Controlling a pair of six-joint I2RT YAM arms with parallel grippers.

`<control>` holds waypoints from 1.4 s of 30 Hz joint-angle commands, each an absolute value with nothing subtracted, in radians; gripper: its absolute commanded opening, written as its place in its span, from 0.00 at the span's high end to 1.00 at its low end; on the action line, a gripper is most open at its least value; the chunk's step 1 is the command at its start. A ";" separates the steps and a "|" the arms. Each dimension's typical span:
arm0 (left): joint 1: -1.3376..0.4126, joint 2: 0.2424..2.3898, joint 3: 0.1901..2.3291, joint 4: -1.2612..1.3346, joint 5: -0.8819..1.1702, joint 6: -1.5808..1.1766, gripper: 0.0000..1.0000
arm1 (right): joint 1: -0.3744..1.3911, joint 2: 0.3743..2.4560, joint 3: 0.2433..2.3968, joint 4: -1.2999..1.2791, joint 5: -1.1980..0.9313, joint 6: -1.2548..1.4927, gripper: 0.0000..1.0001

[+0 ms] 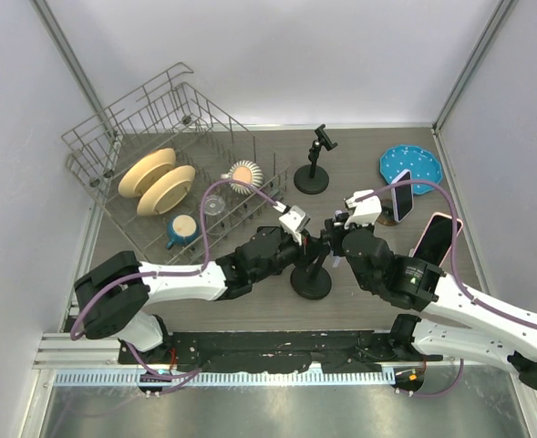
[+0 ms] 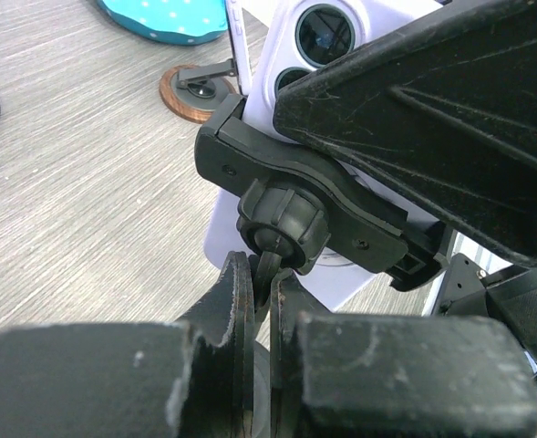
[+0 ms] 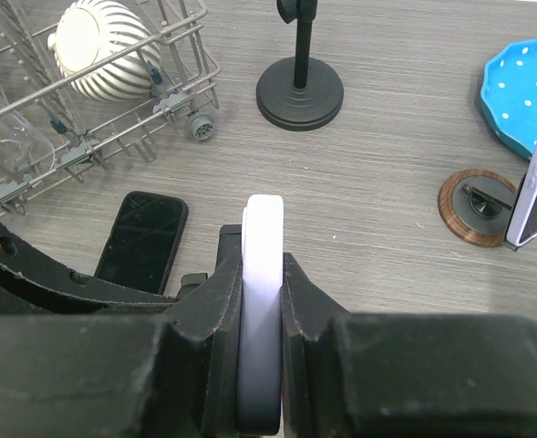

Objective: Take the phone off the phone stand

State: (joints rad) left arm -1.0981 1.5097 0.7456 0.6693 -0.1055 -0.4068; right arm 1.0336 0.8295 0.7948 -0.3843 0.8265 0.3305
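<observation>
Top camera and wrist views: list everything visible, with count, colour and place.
Dish rack: one, grey wire, back left.
Bowls: three, two tan, one ribbed white, in the rack.
Mug: one, blue, rack's near corner.
Glass: one, clear, in the rack.
Plate: one, blue dotted, back right.
Empty stand: one, black, back centre.
Phone stand: one, black, centre.
Phone: one, pale, clamped in the phone stand.
Other phones: three; pale on wooden holder, pink at right, black lying flat.
Left claw: one, black, shut on phone stand's stem.
Right claw: one, black, shut on phone.
</observation>
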 commanded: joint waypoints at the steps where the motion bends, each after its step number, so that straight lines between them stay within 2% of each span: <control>1: -1.089 1.470 0.721 0.761 -0.294 -0.420 1.00 | 1.008 0.815 0.808 -0.554 1.121 0.324 0.99; 13: -1.176 1.453 0.686 0.765 -0.342 -0.405 1.00 | 0.988 0.844 0.808 -0.601 1.238 0.368 0.99; 29: -1.278 1.456 0.635 0.795 -0.456 -0.390 1.00 | 0.916 0.862 0.813 -0.632 1.288 0.391 0.99; 42: -1.295 1.436 0.598 0.860 -0.449 -0.379 1.00 | 0.899 0.778 0.807 -0.518 1.141 0.272 0.99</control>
State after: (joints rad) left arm -1.2949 1.4612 0.6147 0.8162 -0.4179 -0.4076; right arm 0.8955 0.8108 0.7906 -0.6029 1.1061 0.3244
